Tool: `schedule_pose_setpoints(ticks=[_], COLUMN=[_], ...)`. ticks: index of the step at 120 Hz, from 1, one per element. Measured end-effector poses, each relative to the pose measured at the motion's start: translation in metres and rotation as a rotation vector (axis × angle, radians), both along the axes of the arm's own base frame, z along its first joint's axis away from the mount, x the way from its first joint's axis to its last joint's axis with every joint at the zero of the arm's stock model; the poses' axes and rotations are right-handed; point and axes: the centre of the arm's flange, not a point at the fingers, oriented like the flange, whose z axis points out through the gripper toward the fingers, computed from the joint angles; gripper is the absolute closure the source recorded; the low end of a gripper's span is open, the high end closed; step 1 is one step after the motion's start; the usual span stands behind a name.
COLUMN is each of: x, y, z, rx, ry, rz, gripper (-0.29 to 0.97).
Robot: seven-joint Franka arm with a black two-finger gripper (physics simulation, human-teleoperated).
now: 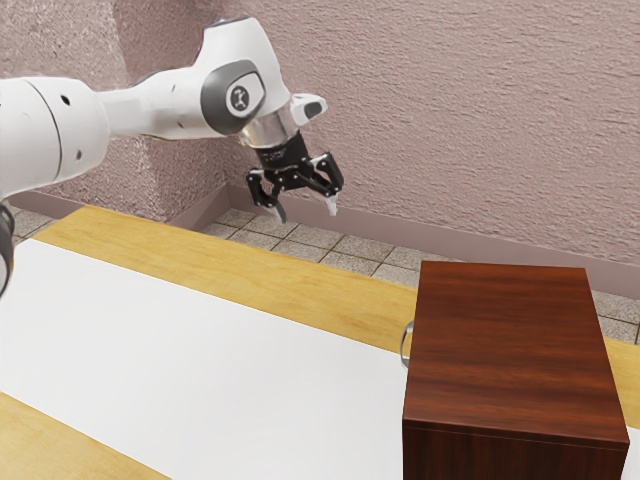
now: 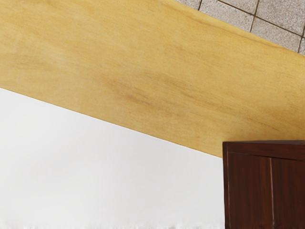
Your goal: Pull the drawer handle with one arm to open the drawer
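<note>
A dark brown wooden drawer cabinet [image 1: 510,370] stands on the table at the exterior view's lower right. Its small grey metal handle [image 1: 405,345] pokes out from the face that looks toward the exterior view's left. My gripper [image 1: 305,208] hangs high in the air well to the left of the cabinet and above the table's far edge, fingers spread open with nothing between them. In the wrist view a corner of the cabinet [image 2: 267,183] with its panelled front lies below and ahead of my hand.
The table has a light wooden top [image 1: 250,265] with a broad white mat [image 1: 170,360] across its middle. Grey floor tiles [image 1: 320,240] and a pinkish rough wall [image 1: 480,110] lie beyond the far edge.
</note>
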Motion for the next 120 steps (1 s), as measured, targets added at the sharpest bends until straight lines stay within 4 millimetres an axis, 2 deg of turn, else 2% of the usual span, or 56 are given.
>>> schedule_pose_setpoints(ticks=[16,28,38,56,70,77,93,105,120], x=[-0.01,-0.024,-0.031,-0.054,-0.061,-0.065,-0.082,-0.093,-0.096], y=[-0.014,-0.029,-0.034,-0.045,-0.051,-0.056,-0.07,-0.083,-0.091], z=[-0.016,-0.017,-0.025,-0.03,-0.039,-0.043,-0.037,-0.05,-0.061], rx=[-0.046,-0.068,-0.079,-0.097,-0.117,-0.129,-0.16,-0.166,-0.167], ry=[0.022,0.006,-0.002,-0.028,-0.054,-0.069,-0.1,-0.084,-0.072], rz=[0.022,0.03,0.05,0.086,0.125,0.142,0.157,0.162,0.172], gripper=[0.0,0.0,0.01,0.02,0.04,0.06,0.12,0.2,0.26])
